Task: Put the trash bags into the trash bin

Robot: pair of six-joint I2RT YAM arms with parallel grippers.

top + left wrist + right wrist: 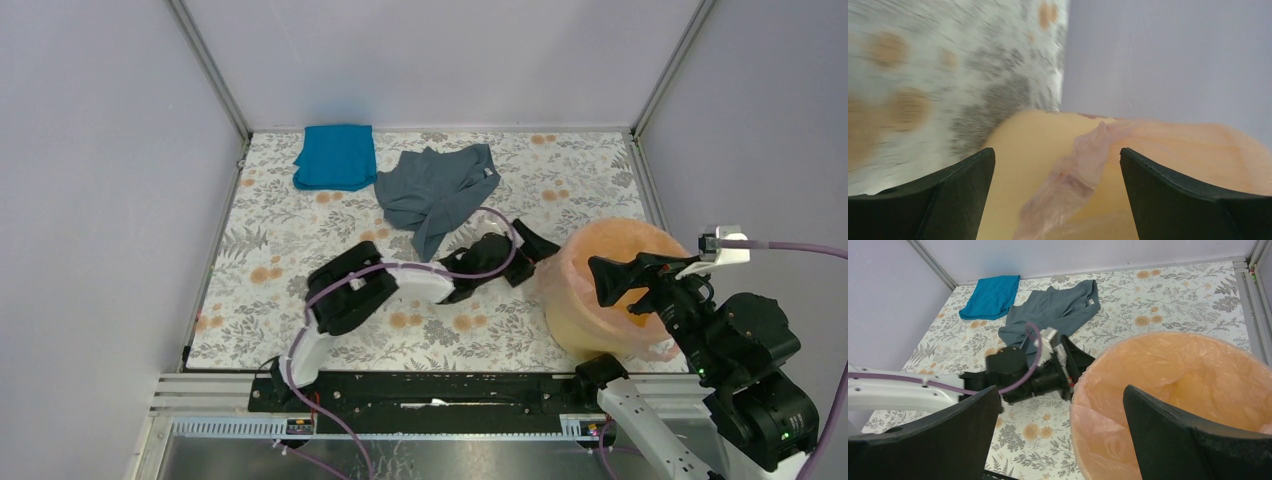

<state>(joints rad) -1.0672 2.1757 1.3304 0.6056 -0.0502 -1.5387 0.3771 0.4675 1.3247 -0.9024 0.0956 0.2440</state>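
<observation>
The yellow-orange trash bin [585,335] stands at the right of the table. The pale-pink trash bag [615,245] lies over its rim and lines its inside, also in the right wrist view [1178,370]. My left gripper [537,262] is open at the bin's left side. In its wrist view its jaws [1058,165] straddle a hanging fold of the bag [1073,180] against the bin wall [1023,150], without touching it. My right gripper [600,282] is open and empty above the bin's opening, its jaws [1060,390] wide apart.
A grey-blue garment [435,190] lies crumpled at the back middle, with a bright blue folded cloth [336,155] to its left. Walls enclose the floral table on three sides. A black rail [420,390] runs along the near edge.
</observation>
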